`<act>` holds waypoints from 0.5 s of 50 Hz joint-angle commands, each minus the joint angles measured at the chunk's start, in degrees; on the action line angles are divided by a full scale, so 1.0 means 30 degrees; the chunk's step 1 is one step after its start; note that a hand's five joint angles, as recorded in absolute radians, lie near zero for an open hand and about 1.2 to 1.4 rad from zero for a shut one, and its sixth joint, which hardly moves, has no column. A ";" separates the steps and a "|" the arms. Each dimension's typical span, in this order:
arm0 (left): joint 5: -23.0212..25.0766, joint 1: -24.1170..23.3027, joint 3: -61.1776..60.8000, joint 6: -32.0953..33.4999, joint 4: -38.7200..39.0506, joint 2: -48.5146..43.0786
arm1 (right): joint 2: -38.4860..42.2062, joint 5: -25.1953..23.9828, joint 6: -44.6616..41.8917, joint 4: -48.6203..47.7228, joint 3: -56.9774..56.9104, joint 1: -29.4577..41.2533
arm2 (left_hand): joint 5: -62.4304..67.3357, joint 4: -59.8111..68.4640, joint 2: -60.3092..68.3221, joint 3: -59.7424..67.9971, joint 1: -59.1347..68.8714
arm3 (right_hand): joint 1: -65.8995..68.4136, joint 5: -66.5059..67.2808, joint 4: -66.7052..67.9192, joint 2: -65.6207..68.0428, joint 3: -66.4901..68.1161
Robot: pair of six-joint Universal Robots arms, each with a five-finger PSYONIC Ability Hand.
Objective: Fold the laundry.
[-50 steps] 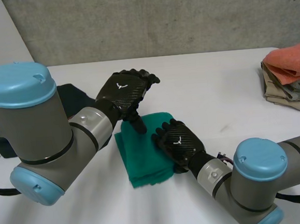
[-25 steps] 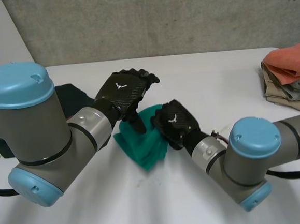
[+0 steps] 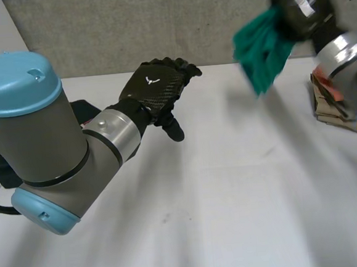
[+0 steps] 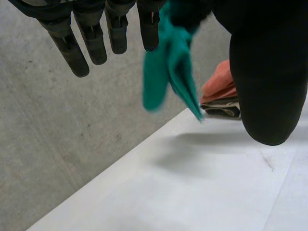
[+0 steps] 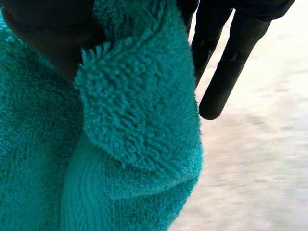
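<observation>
The left arm takes up the near-left side, w/ a dark cloth lying on the table just behind its forearm. The left hand hangs above the table, palm down & open. Its fingers are straight and a little spread in its own wrist view, its thumb points down, and it holds nothing. Under its palm is white tabletop.

Beyond the left fingertips & well apart from them, the green towel hangs in the air off the table, in front of the grey wall. It is bunched up, w/ a pointed end drooping down.

The right hand grips the towel's upper end, high over the far-right part of the table. In the right wrist view, terry cloth lies folded over itself against the right thumb & palm. Two of the hand's fingers stick out straight beside the towel, so the right hand is clamped on the towel mainly w/ thumb & palm.

Below the right hand and partly behind the right arm, a stack of folded clothes sits at the table's right edge, w/ an orange piece on top & beige and grey ones under it. In the left wrist view the stack shows just past the towel's drooping tip, btw the towel & the left thumb.
</observation>
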 commanded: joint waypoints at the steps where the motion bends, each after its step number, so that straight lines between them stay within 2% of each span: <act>1: -0.0063 -0.0384 0.0017 -0.0003 -0.0040 0.0084 | 0.0952 0.0562 0.4580 -0.2059 -0.3058 -0.4011 | 0.0063 0.0006 -0.0153 -0.0137 -0.0482 | 0.6701 0.5384 0.3756 0.4675 0.4472; 7: -0.0063 -0.0677 -0.0159 0.0056 -0.0041 0.0113 | 0.2858 -0.0082 0.6108 -0.3702 -0.3853 -0.6331 | 0.0063 0.0006 -0.0153 -0.0137 -0.0482 | 0.6701 0.5384 0.3756 0.4675 0.4472; 11: -0.0093 -0.0853 -0.0217 0.0085 -0.0070 0.0113 | 0.4791 -0.1632 0.7834 -0.5195 -0.3708 -0.7738 | 0.0063 0.0006 -0.0153 -0.0137 -0.0482 | 0.6701 0.5384 0.3756 0.4675 0.4472; 12: -0.0093 -0.0911 -0.0218 0.0085 -0.0070 0.0113 | 0.5607 -0.2477 0.8447 -0.5691 -0.3533 -0.8146 | 0.0063 0.0006 -0.0153 -0.0137 -0.0482 | 0.6701 0.5384 0.3756 0.4675 0.4472; 15: -0.0122 -0.1058 -0.0276 0.0085 -0.0099 0.0113 | 0.6754 -0.3653 0.8892 -0.6105 -0.3035 -0.8675 | 0.0119 0.0062 -0.0097 -0.0082 -0.0427 | 0.6701 0.5384 0.3756 0.4675 0.4472; 20: -0.0122 -0.1117 -0.0598 0.0085 -0.0011 0.0113 | 0.8542 -0.5762 0.8223 -0.6311 -0.1544 -1.0079 | 0.0064 0.0007 -0.0152 -0.0137 -0.0482 | 0.6701 0.5384 0.3756 0.4675 0.4472; 25: -0.0122 -0.1146 -0.0686 0.0114 -0.0041 -0.0004 | 0.8428 -0.6673 0.6961 -0.6399 -0.0223 -1.1605 | 0.0119 0.0062 -0.0097 -0.0081 -0.0426 | 0.6701 0.5384 0.3756 0.4675 0.4472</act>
